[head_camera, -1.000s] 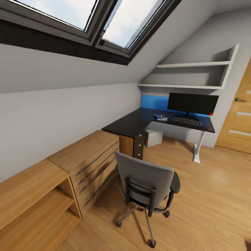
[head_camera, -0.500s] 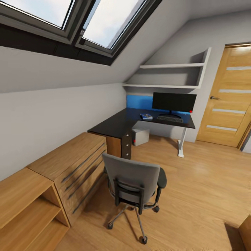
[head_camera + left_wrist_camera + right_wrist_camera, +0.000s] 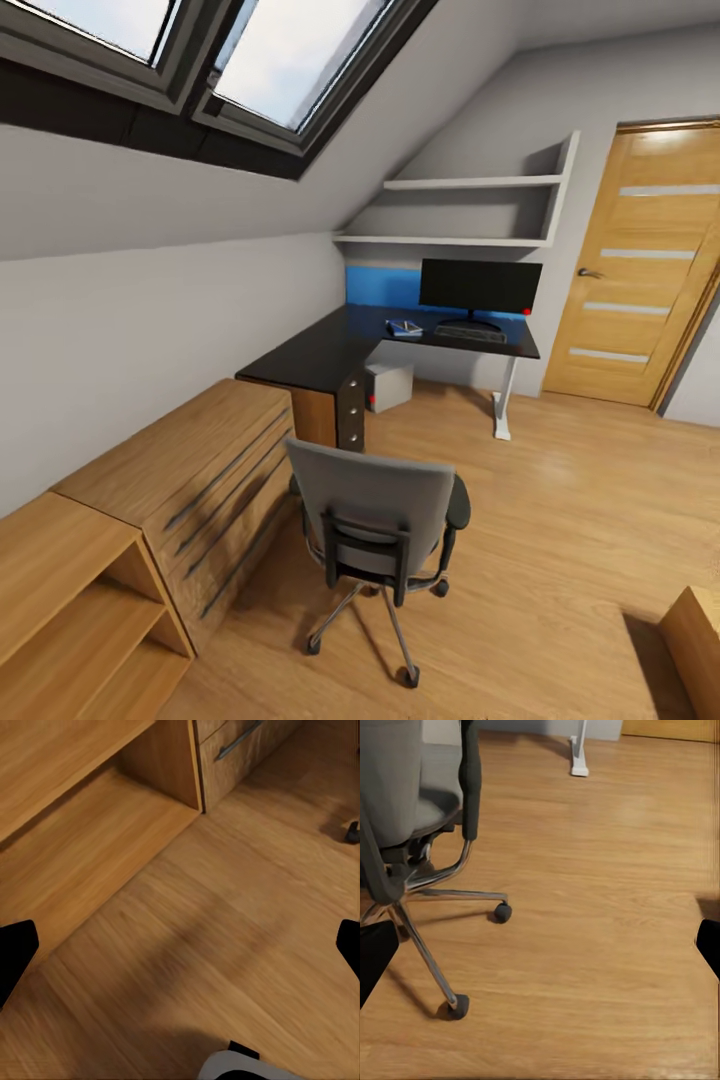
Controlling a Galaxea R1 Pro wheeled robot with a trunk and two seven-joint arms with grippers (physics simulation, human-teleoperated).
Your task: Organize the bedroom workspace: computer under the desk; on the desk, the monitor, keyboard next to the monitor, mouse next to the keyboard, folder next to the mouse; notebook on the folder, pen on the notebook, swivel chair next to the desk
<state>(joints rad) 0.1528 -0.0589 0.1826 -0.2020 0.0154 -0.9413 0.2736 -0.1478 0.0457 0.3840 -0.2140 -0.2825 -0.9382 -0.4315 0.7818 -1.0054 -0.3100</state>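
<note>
Nearest, in the left wrist view: bare wood floor [image 3: 225, 937], the foot of a light-wood open shelf unit [image 3: 82, 832] and a drawer front with a dark handle [image 3: 240, 739]. Left gripper [image 3: 180, 945] spread wide, its two black fingertips [image 3: 15, 952] at opposite edges of the view, nothing between them.

In the right wrist view: right gripper [image 3: 540, 945] likewise spread wide and holding nothing, dark fingertips [image 3: 375, 952] at the edges, above floor just beside the swivel chair [image 3: 412, 787] with its chrome legs and black castors [image 3: 457, 1006].

From the head view, close by at the left: the open shelf unit [image 3: 70, 590] and a low wooden drawer chest [image 3: 190, 470] along the sloped wall. Next, the grey swivel chair [image 3: 375, 510], back turned to the camera, standing on the floor near the bench's drawer end, apart from it.

Further on: L-shaped black-topped bench [image 3: 320, 355] with black drawer unit [image 3: 350, 405] and white leg [image 3: 502, 405]. Under it, the light grey computer [image 3: 388, 385] with a red dot. On top, at the far end: monitor [image 3: 480, 285] upright, keyboard [image 3: 470, 330] just in front of it, and blue folder [image 3: 405, 328] lying left of the keyboard with something small on top, too small to tell apart. Mouse not discernible.

Behind: blue wall panel [image 3: 380, 287], white wall shelves [image 3: 470, 210], wooden door [image 3: 635, 270] at right, skylight [image 3: 260, 50] overhead.
</note>
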